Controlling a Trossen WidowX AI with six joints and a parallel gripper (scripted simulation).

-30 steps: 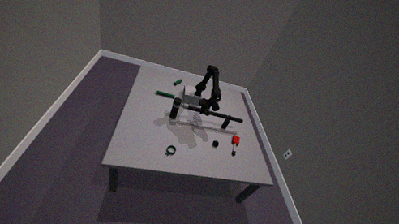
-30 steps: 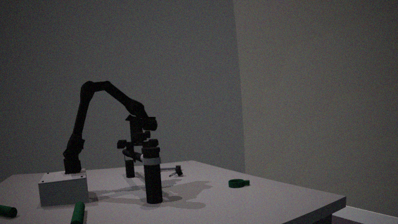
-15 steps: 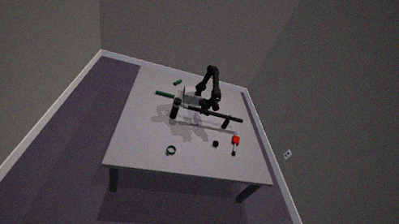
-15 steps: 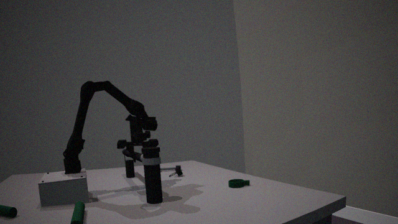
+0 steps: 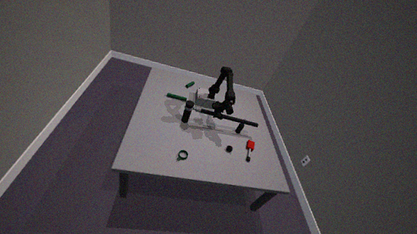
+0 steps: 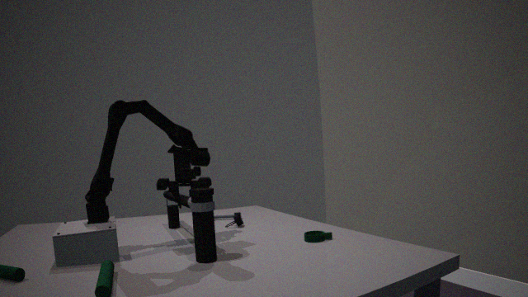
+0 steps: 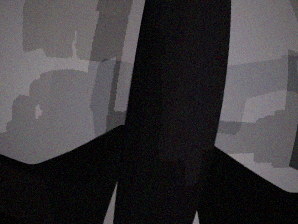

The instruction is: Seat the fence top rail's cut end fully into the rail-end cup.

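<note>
The dark top rail (image 5: 240, 120) (image 6: 174, 200) (image 7: 180, 76) lies level above the table. It passes through the loop cap on the small post (image 5: 239, 128) (image 6: 173, 215). Its left end reaches close to the big post (image 5: 187, 113) (image 6: 204, 235). A light band (image 6: 202, 206) sits high on the big post, just under the post cap (image 6: 200, 182). I cannot tell whether the rail end is inside the cup. My gripper (image 5: 219, 113) (image 6: 181, 187) (image 7: 160, 139) is shut on the rail near its middle. In the wrist view the rail runs up between the two dark fingers.
The arm's grey base box (image 5: 204, 100) (image 6: 84, 244) stands behind the rail. Two green cylinders (image 5: 176, 97) (image 5: 189, 84) (image 6: 105, 277) (image 6: 10, 272) lie near it. A green ring (image 5: 182, 158) (image 6: 317, 236), a small black part (image 5: 229, 148) and a red tool (image 5: 250, 146) lie in front.
</note>
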